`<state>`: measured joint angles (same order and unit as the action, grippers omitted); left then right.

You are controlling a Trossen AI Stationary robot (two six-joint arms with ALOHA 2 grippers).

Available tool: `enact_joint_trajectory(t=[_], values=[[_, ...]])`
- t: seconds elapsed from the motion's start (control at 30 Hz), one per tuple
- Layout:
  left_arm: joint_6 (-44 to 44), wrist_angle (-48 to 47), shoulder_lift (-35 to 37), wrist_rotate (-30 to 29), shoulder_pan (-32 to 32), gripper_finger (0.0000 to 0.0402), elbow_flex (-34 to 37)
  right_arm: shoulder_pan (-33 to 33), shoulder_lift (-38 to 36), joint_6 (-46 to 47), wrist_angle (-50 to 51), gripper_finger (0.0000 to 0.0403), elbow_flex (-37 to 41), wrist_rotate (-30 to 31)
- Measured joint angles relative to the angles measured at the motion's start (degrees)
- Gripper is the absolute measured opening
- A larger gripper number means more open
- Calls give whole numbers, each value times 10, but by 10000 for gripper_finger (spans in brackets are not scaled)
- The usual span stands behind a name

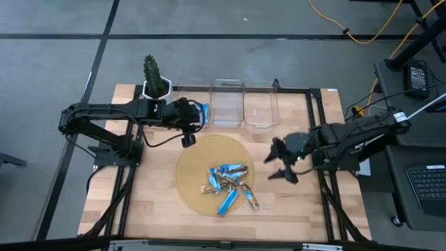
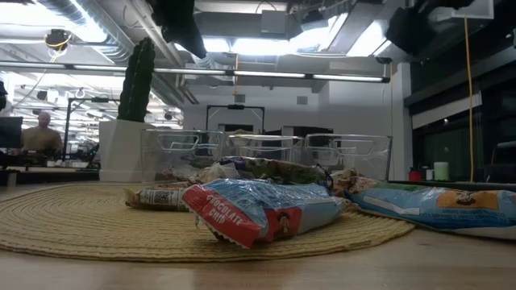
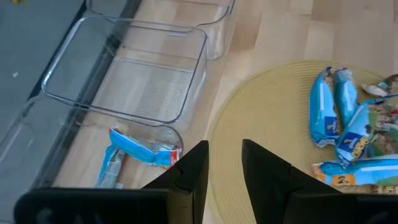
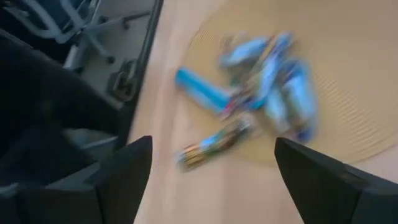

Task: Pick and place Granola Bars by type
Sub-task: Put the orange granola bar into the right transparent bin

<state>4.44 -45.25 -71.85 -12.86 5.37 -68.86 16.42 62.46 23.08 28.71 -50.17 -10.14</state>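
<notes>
Only 1 clear bin holds a blue bar.

Granola Bars heaped on a woven mat, clear bins and cactus behind.

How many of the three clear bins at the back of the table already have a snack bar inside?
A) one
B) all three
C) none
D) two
A: only the leftmost clear bin holds blue bars, next to the left hand; the middle bin and the right bin look empty, and the other bars lie on the round mat.
</notes>
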Motion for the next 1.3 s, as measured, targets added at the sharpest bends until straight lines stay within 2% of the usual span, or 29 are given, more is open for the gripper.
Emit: enact_joint_trajectory(t=[0.3,0.5,0.67,0.87,1.1,1.2,1.3], values=[[-88,0,0,0,0,88,0,90,131,251,-121,331,0,0],[-160,0,0,5,0,88,0,112,220,426,-183,331,0,49],[-196,-1,0,5,0,88,0,114,279,553,-191,331,0,75],[-226,-1,0,5,0,88,0,114,322,606,-200,331,0,77],[-227,-1,0,9,0,88,0,114,345,609,-198,324,0,76],[-227,-1,0,9,0,88,0,114,346,609,-194,299,0,75],[-226,-1,0,9,0,88,0,114,346,609,-191,257,0,75]])
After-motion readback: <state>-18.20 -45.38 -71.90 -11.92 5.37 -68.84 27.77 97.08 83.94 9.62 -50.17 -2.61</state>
